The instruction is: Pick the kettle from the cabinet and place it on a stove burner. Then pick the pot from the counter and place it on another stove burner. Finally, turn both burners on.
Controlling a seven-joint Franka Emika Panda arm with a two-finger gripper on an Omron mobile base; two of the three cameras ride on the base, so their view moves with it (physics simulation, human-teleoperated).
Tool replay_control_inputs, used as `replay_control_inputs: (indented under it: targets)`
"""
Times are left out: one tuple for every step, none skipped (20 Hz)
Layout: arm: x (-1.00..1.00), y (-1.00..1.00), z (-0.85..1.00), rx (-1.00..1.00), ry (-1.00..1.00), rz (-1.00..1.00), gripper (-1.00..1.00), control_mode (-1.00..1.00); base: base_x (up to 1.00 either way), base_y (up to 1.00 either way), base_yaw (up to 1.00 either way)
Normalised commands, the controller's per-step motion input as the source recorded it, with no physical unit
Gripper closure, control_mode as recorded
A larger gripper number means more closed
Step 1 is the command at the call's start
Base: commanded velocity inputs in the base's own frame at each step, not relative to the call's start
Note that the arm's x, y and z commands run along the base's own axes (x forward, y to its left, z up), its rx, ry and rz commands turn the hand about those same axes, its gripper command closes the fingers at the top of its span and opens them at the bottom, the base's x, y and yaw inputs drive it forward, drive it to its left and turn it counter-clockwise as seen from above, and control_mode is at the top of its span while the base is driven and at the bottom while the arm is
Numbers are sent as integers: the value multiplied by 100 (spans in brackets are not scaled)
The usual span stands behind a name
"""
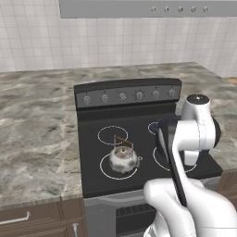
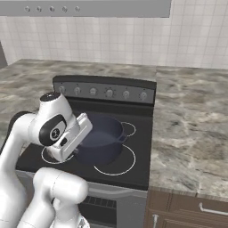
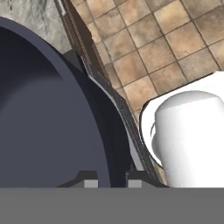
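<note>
The small silvery kettle point(image 1: 123, 159) with its brown arched handle stands on the stove's front left burner point(image 1: 105, 172). My gripper point(image 3: 113, 180) is shut on the rim of the wide dark blue-grey pot point(image 2: 104, 133). In the hand view the pot's wall point(image 3: 48, 127) runs up between my two finger tips. The pot is over the right half of the black stove top point(image 2: 133, 178), above the front right burner ring point(image 2: 116, 170); whether it rests there or hangs just above, I cannot tell. The cabinet is in view.
A row of knobs point(image 1: 122, 96) lines the stove's back panel. Marble-look counter point(image 1: 37, 139) flanks the stove on both sides point(image 2: 191, 129). Brown drawers point(image 2: 191, 209) sit under the counter, and a grey hood point(image 1: 139, 8) hangs above. My own arm point(image 1: 194, 134) blocks the stove's right side in the left base view.
</note>
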Motion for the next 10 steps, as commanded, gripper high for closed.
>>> replay_control_inputs:
  targets:
    - [25, -18, -27, -3, 7, 0, 100, -100, 0, 0, 0]
    - [23, -17, -28, -3, 8, 0, 100, -100, 0, 0, 0]
    - [24, -13, -32, -4, 8, 0, 100, -100, 0, 0, 0]
    - [24, -11, -30, -3, 6, 0, 100, -100, 0, 0, 0]
    - [24, -13, -29, -2, 5, 0, 100, -100, 0, 0, 0]
    - [22, -12, -37, -3, 3, 0, 100, -100, 0, 0, 0]
    - [21, -9, -39, -5, 0, 0, 100, -100, 0, 0, 0]
    - [15, -10, -36, -4, 0, 0, 100, -100, 0, 0, 0]
    - [14, -11, -33, -4, 0, 0, 100, -100, 0, 0, 0]
    - [14, -14, -34, -5, 0, 0, 100, -100, 0, 0, 0]
